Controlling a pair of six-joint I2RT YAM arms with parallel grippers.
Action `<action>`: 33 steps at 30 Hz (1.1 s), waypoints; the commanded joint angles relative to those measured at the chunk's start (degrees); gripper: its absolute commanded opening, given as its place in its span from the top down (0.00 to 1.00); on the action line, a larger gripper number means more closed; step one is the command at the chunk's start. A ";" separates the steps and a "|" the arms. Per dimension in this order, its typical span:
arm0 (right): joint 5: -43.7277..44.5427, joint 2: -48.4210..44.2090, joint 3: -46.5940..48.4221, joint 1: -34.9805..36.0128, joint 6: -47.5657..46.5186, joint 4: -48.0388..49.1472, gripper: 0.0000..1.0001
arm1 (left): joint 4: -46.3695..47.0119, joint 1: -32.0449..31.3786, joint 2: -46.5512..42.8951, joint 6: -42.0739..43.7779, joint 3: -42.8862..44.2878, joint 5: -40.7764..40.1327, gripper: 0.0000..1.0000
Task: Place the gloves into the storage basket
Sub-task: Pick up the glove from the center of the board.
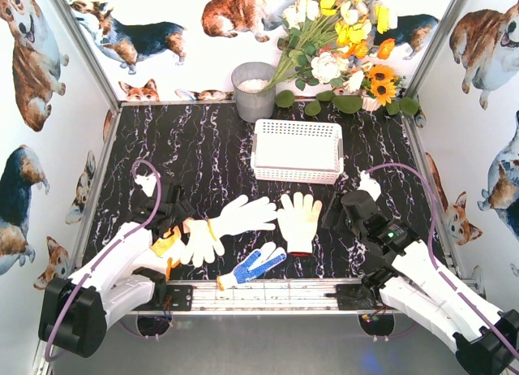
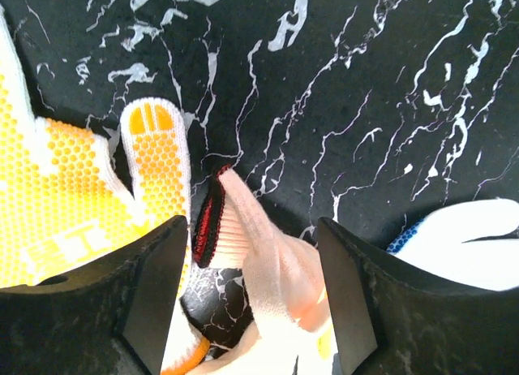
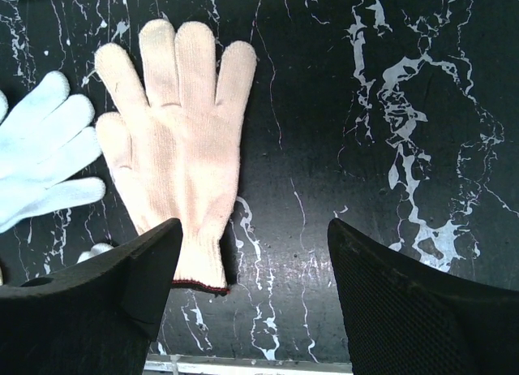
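Note:
The white slotted storage basket stands at mid-table with no glove in it. Several gloves lie in front of it: a plain white one, a pale yellow one with a dark cuff, a blue-dotted one, a cream one and an orange-yellow one. My left gripper is open, its jaws either side of a bunched cream cuff with a dark red edge; the orange-yellow dotted glove lies to its left. My right gripper is open and empty, just right of the pale yellow glove.
A grey metal bucket and a bunch of flowers stand at the back behind the basket. Printed walls close in the left, right and back sides. A metal rail runs along the near edge.

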 commanded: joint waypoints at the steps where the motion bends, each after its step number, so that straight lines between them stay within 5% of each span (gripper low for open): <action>1: 0.11 -0.55 -0.27 -0.19 0.70 1.34 0.25 | 2.04 0.53 -0.79 -1.73 -1.88 1.32 0.43; 9: -0.58 -0.23 -0.32 -0.19 1.15 1.67 0.25 | 8.62 0.47 -3.09 -5.25 -5.96 8.06 0.70; 17: -2.52 -1.61 2.23 -0.19 -0.31 1.02 0.23 | 2.96 0.48 -9.43 -0.26 0.19 4.39 1.00; 24: -10.23 -3.09 6.66 -0.19 -4.69 4.33 0.14 | 3.09 0.48 -12.63 9.03 8.29 9.09 1.00; 33: -33.85 -0.09 10.92 -0.19 -11.41 15.85 0.00 | 15.37 -2.72 -8.44 20.80 15.79 41.82 1.00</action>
